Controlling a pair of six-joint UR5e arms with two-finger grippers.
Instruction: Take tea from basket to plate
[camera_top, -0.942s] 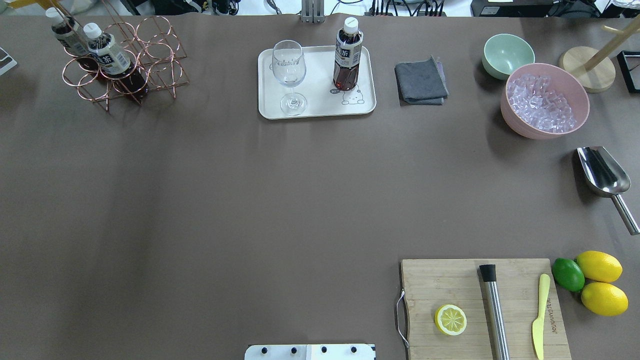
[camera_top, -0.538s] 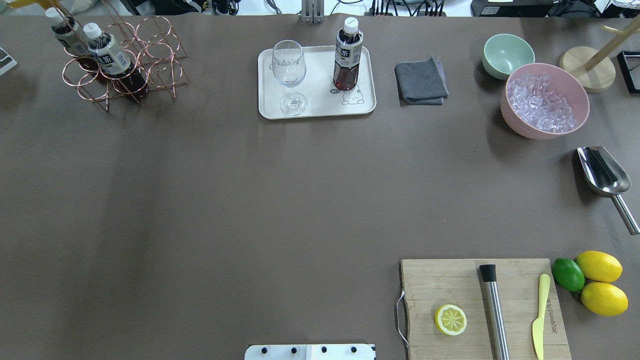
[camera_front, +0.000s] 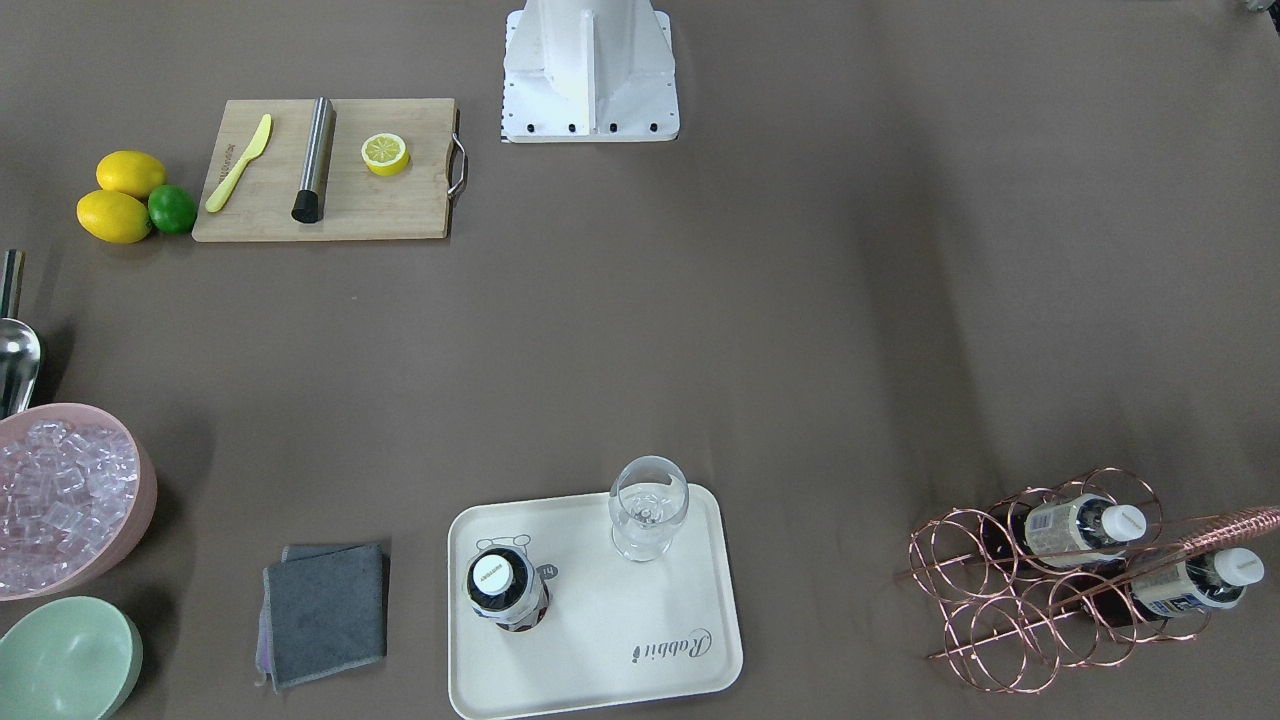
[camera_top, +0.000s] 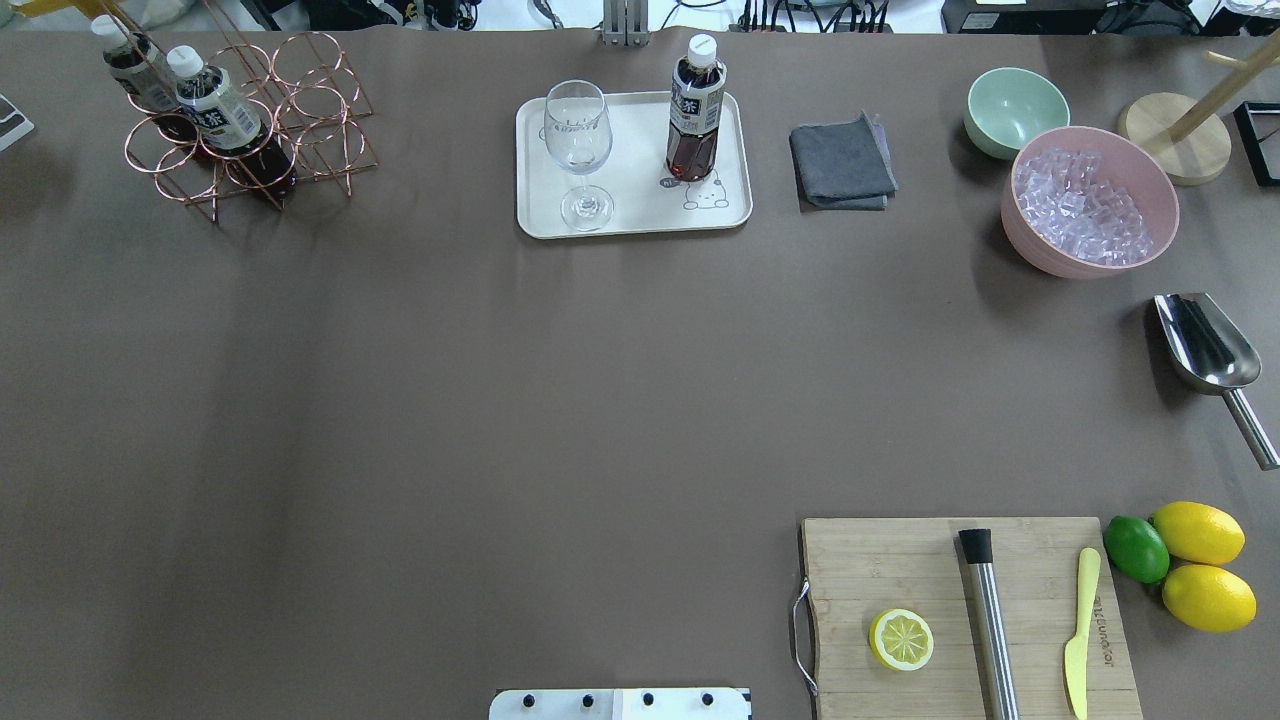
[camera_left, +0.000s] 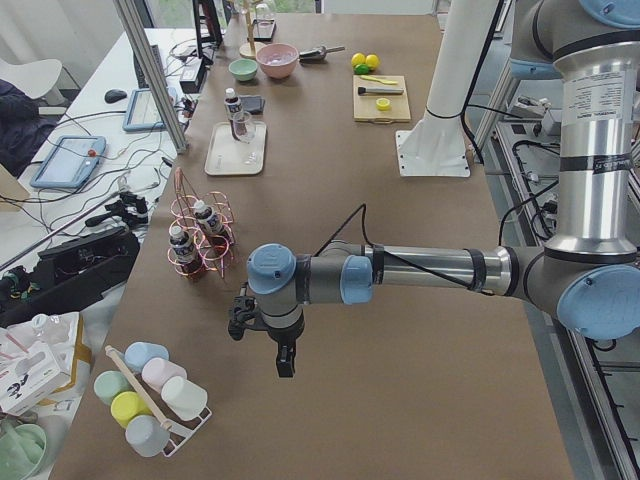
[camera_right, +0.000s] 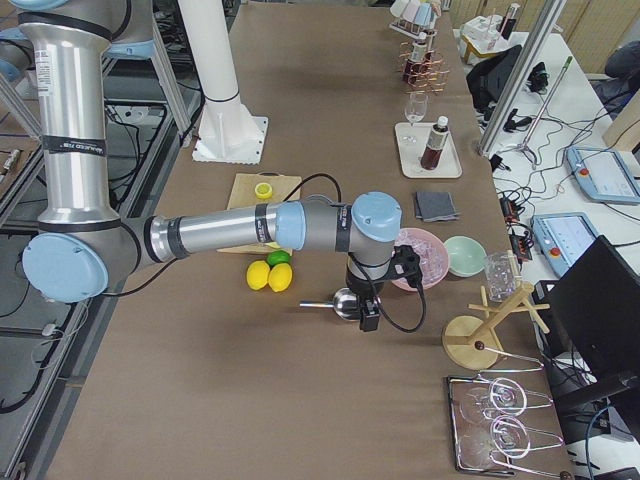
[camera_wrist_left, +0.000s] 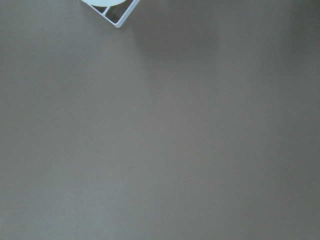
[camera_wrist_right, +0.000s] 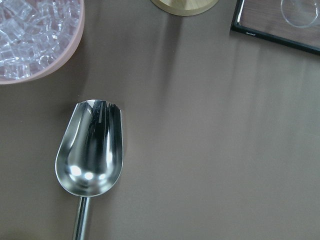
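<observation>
Standing on plate (camera_top: 640, 212), one tea (camera_top: 695, 120), two teas (camera_top: 218, 112) in basket (camera_top: 322, 108), one glass (camera_top: 577, 140), left claw (camera_left: 284, 364), right claw (camera_right: 369, 320), openness unclear.

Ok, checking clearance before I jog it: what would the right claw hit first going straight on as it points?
The right claw points down. It would likely meet the metal scoop first, or the bare table beside it; depth is unclear.

On the table (camera_top: 500, 400), far left, we see the basket (camera_top: 340, 100) with two tea bottles (camera_top: 215, 105) lying in its rings. Far centre, the tray (camera_top: 640, 205) carries a wine glass (camera_top: 577, 140) on its left and a standing tea bottle (camera_top: 695, 120) on its right. A folded cloth (camera_top: 842, 162) lies right of it. The cutting board (camera_top: 900, 570), near right, holds a lemon half (camera_top: 901, 639).
</observation>
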